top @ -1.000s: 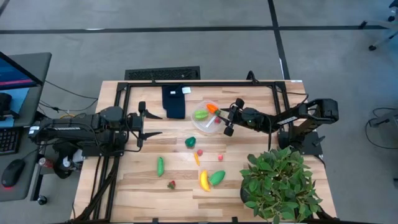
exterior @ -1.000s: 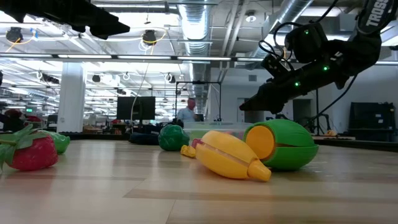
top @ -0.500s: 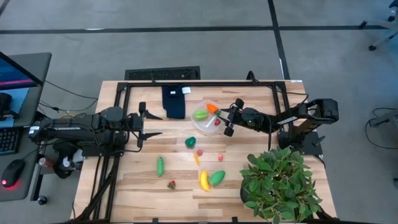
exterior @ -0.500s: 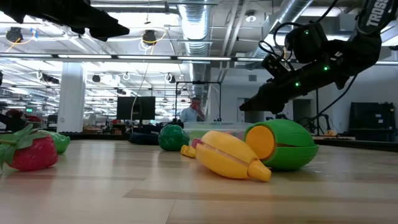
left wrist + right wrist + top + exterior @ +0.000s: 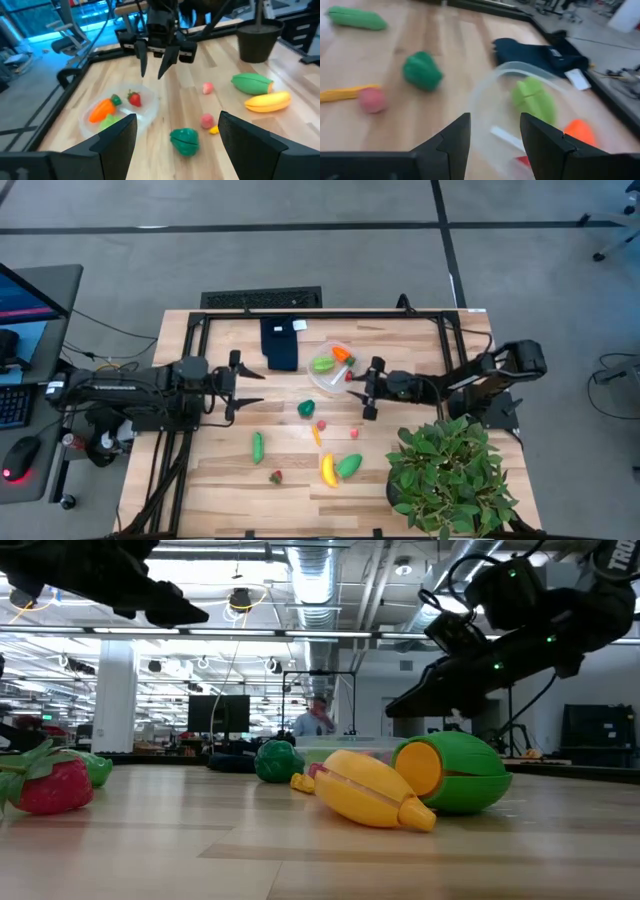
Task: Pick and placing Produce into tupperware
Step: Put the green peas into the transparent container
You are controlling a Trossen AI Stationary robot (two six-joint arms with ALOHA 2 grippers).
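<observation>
Tool positions are set out first: the right tool (image 5: 366, 389) hangs just beside the near rim of the small round clear plastic tupperware (image 5: 324, 381), fingers parted with nothing seen between them, while the left tool (image 5: 243, 388) waits spread wide and empty over the left part of the wooden counter (image 5: 290, 465). Already inside the tupperware an orange toy carrot (image 5: 342, 354), a light green lumpy piece (image 5: 322, 365) and a small red strawberry (image 5: 348, 376) can be seen. Outside it, a dark green rounded piece (image 5: 306, 409) lies near the right tool on the counter, with a small pink-red ball (image 5: 322, 425) and a thin yellow-orange sliver (image 5: 316, 436) just past it; a long green pod (image 5: 257, 446), a second red strawberry (image 5: 276, 476), a yellow toy banana (image 5: 327, 469) and a green piece with an orange cut face (image 5: 349, 466) lie farther toward the counter's front. These pieces are judged to be light, stiff moulded plastic with smooth skins, so slipping or rolling under the fingers is likely; a pinch across the widest middle is advised for the rounded ones and across the short axis for the banana and pod. The tupperware looks thin and light and may be shoved if bumped. A dark blue folded cloth (image 5: 281, 343) and a leafy potted plant (image 5: 450, 475) are left aside.
</observation>
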